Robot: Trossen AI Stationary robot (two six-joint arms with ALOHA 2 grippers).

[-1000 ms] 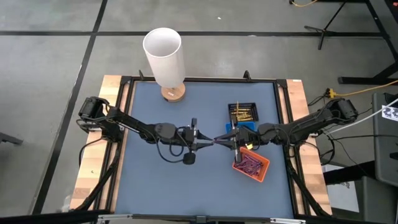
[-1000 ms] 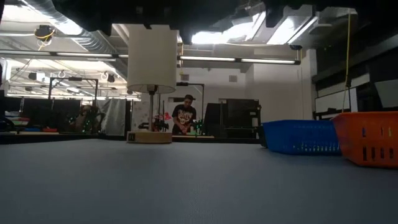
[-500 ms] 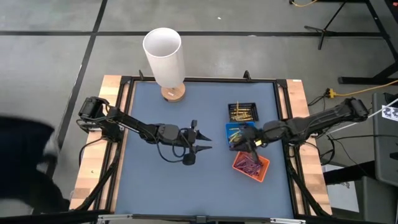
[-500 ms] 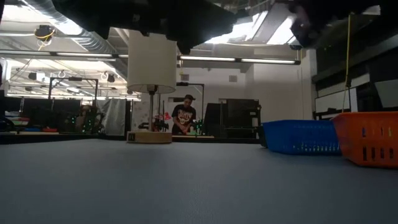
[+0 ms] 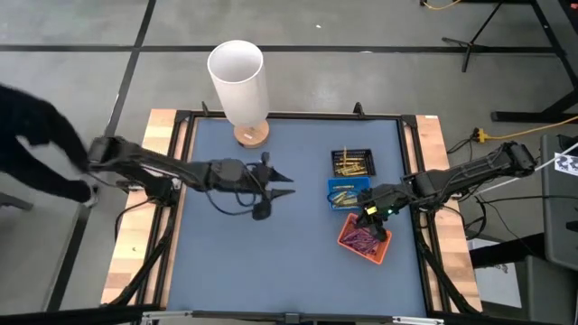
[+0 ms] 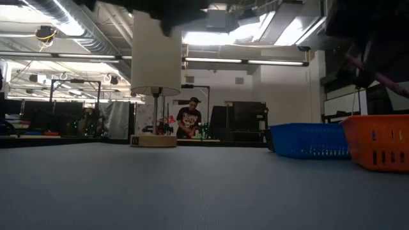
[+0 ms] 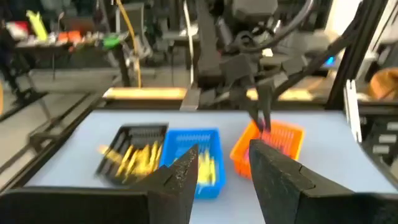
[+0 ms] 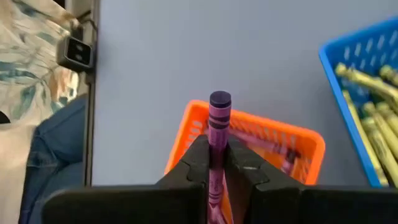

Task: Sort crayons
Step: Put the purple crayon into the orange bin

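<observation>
My right gripper (image 5: 370, 215) is shut on a purple crayon (image 8: 219, 121) above the orange tray (image 5: 364, 239), which holds several purple crayons. The low view shows this crayon (image 6: 382, 76) slanting above the orange tray (image 6: 377, 142). Yellow crayons lie in the blue tray (image 5: 348, 194) and the black tray (image 5: 352, 162). My left gripper (image 5: 275, 183) hovers open and holding nothing over the table's middle, and it faces the trays in the left wrist view (image 7: 227, 168). My right gripper pinches the purple crayon's shaft (image 8: 217, 146) between its two fingers. The crayon lies along the fingers, and its free end (image 8: 220, 99) sticks out past the fingertips. The fingers slant down from the table's right side. The crayon is lifted clear above the orange tray.
A white cylinder lamp (image 5: 237, 77) on a wooden base (image 5: 251, 135) stands at the table's far edge. A person's dark sleeve (image 5: 36, 135) reaches in beside the table's left edge. Bare blue mat (image 5: 271, 262) fills the near half around the orange tray.
Both grippers met at the table's middle. My left gripper has opened and drawn back toward the left and far edges, rising. My right gripper has carried the purple crayon toward the right edge, rolled and tipped downward, and now hangs over the orange tray.
</observation>
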